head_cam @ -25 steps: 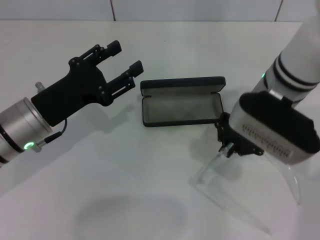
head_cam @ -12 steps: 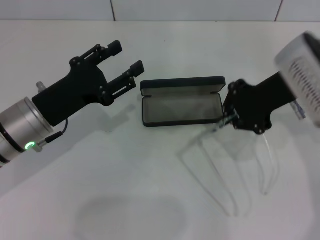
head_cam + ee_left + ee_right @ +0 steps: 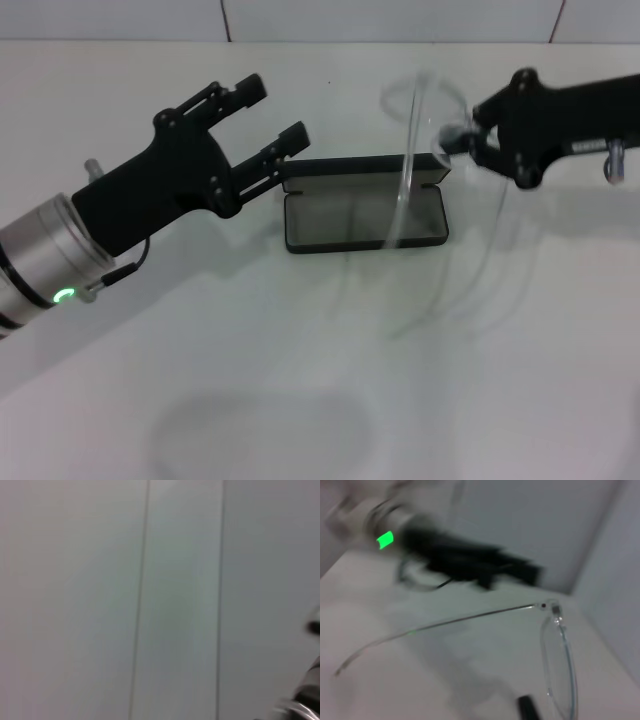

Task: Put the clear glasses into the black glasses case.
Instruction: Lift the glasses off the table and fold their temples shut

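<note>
Right pincer (image 3: 458, 140): was up in the air at the far right corner of the case, pinching the glasses at the frame, approx. at the bridge between the lenses.
Glasses (image 3: 420, 170): were off the surface, hanging from the right pincer over the right half of the case w/ arms open and trailing down toward the near side. In the right wrist view the glasses (image 3: 555, 655) showed one long arm stretched out and the lens edge-on.
Case (image 3: 365, 215): lay open on the surface mid-scene, lid standing along the far edge, grey lining bare, nothing inside yet.
Left pincer (image 3: 262, 118): was spread and holding nothing, hovering just beside the left end of the case, not touching it as far as could be seen.
Surface (image 3: 250, 400): white, carried only the case.
Left wrist view: showed only a pale blurred wall, no help.
Done: pick-up and carry to the case looked complete.
Left to do: prob. fold or line up the arms, lower the glasses into the tray, let go. Closing the lid isn't asked for.
Progress: roughly past halfway, judging by the glasses hanging over the open case.
</note>
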